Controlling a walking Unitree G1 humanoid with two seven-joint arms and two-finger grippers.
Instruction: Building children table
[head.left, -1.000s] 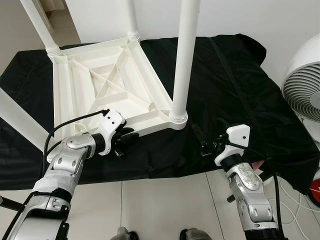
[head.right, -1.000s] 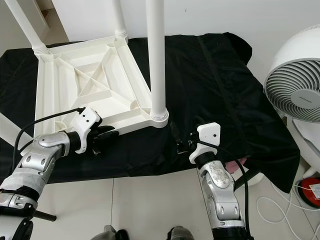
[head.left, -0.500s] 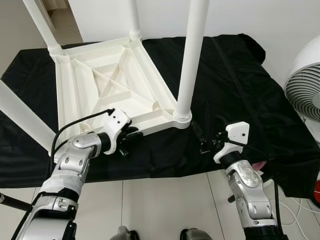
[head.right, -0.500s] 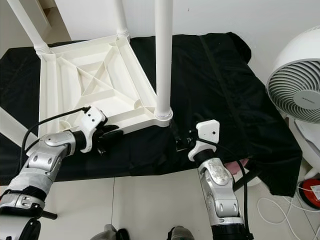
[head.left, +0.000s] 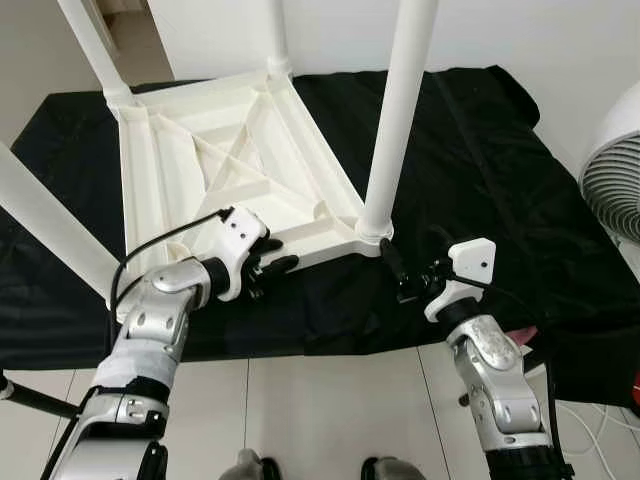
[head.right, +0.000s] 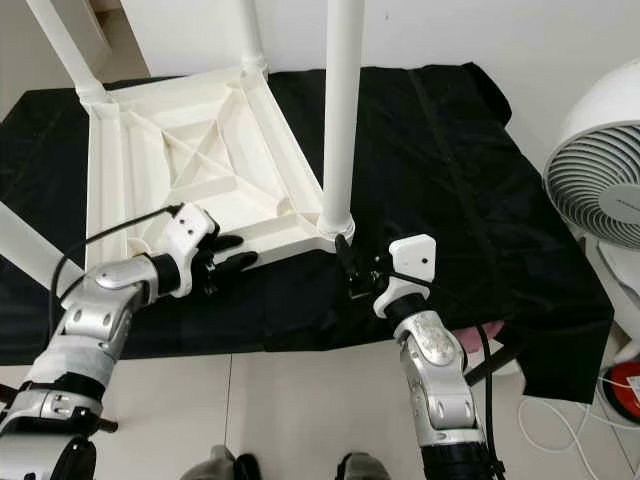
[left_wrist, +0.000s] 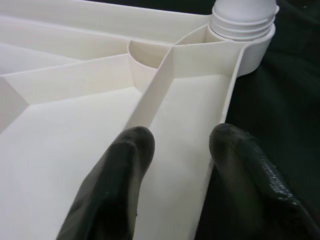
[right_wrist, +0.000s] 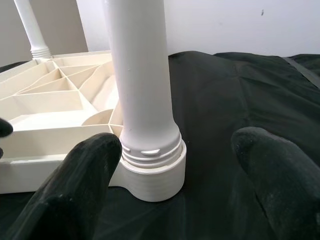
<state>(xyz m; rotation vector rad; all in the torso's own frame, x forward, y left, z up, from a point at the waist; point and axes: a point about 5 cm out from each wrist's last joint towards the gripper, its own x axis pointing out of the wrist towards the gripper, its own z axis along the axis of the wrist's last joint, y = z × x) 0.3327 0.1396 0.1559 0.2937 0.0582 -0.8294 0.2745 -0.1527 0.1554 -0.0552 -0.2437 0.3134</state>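
The white children's table top (head.left: 230, 175) lies upside down on a black cloth (head.left: 480, 190), ribs up, so its legs can stand in the corner sockets. At its near edge the left gripper (head.left: 268, 268) straddles the rim with fingers (left_wrist: 120, 165) parted narrowly, one inside and one outside, likely to steady the top. The right gripper (head.right: 348, 268), fingers spread wide, faces the near-right leg (right_wrist: 142, 90) at its threaded collar, apparently ready to close and twist it.
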